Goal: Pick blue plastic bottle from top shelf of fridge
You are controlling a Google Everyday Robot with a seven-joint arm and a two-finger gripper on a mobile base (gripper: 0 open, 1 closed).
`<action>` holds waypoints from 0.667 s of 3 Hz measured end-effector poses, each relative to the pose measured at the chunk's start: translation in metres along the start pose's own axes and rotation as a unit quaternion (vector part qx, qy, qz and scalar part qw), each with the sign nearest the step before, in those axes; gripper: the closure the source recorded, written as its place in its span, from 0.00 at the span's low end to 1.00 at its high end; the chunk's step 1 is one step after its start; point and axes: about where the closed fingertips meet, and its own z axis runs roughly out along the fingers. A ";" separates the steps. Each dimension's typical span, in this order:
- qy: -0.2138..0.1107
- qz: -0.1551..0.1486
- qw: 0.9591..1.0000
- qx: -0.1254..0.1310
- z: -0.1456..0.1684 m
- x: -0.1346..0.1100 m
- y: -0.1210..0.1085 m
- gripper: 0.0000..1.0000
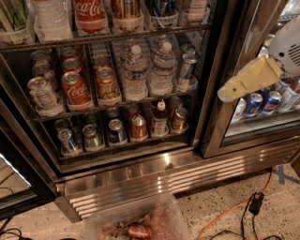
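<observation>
One gripper (pixel 229 91), tan, hangs at the right in front of the right glass door (pixel 262 126), tip pointing down-left. I can't tell if it's spread or pressed together, and I see nothing in it. White arm (pixel 288 44) runs off up-right behind it.

Gripper is well apart from the target and lower than the top shelf (pixel 117 35). Blue bottle (pixel 161 8) stands there in a clear tray, right of the Coke bottle (pixel 89 14) with one bottle between. Only its base shows, so it's probably the right one.

I judge it full: heavyish, stiff, slick plastic, maybe damp. I'd pinch mid-body, square on, above the tray rim. Arm has to lift and swing left into the fridge (pixel 164 180).
</observation>
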 end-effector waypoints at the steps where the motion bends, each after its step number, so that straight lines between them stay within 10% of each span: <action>1: -0.049 0.050 0.997 0.034 0.013 -0.019 -0.017 0.00; 2: -0.105 0.092 0.988 0.062 0.018 -0.041 -0.026 0.00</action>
